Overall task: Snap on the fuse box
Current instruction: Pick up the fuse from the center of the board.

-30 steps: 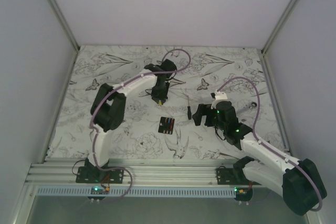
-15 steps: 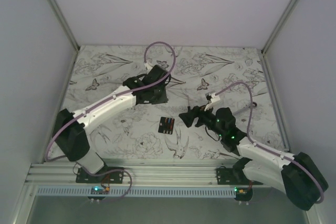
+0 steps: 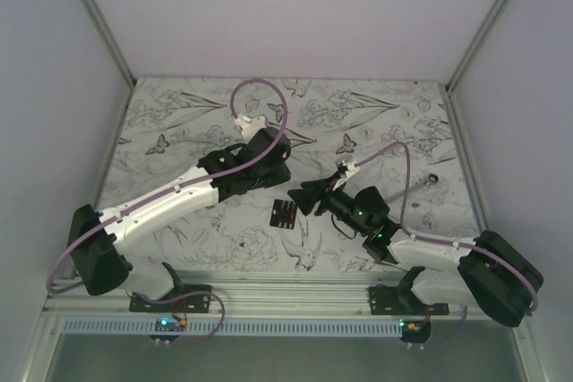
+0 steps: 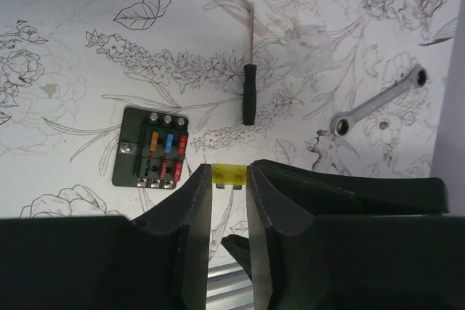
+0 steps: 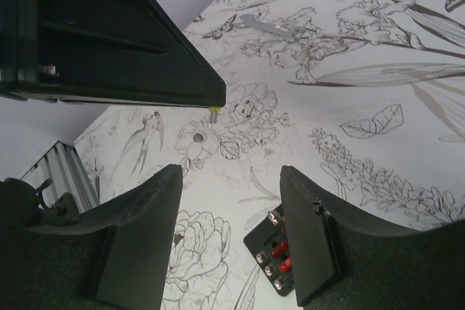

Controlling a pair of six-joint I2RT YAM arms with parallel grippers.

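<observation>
We saw the fuse box [image 3: 284, 213] lying flat on the floral mat [image 3: 179, 123] near mid-table, face up, w/ orange, blue & red fuses in its slots. The left gripper [image 4: 229, 179] was pinching a small yellow fuse [image 4: 228, 173] btwn its fingertips, held above the mat and off to one side of the box, not touching it. The right gripper [image 5: 231, 179] had its jaws spread w/ nothing btwn them. It hung well above the mat. In its own wrist view the box showed partly behind one finger [image 5: 309, 230], so we couldn't tell whether that finger touched it. From the top cam, the right gripper's tips sat just beside the box's right edge, and the left gripper was just past its far side. A black-handled screwdriver [image 4: 249, 99] lay on the mat apart from the box, and a ratchet wrench [image 4: 374, 103] lay further out toward the right arm's side. Near the screwdriver's shaft was a faint translucent patch [image 4: 309, 41], poss. a clear plastic piece; the view was too washed-out to say.
</observation>
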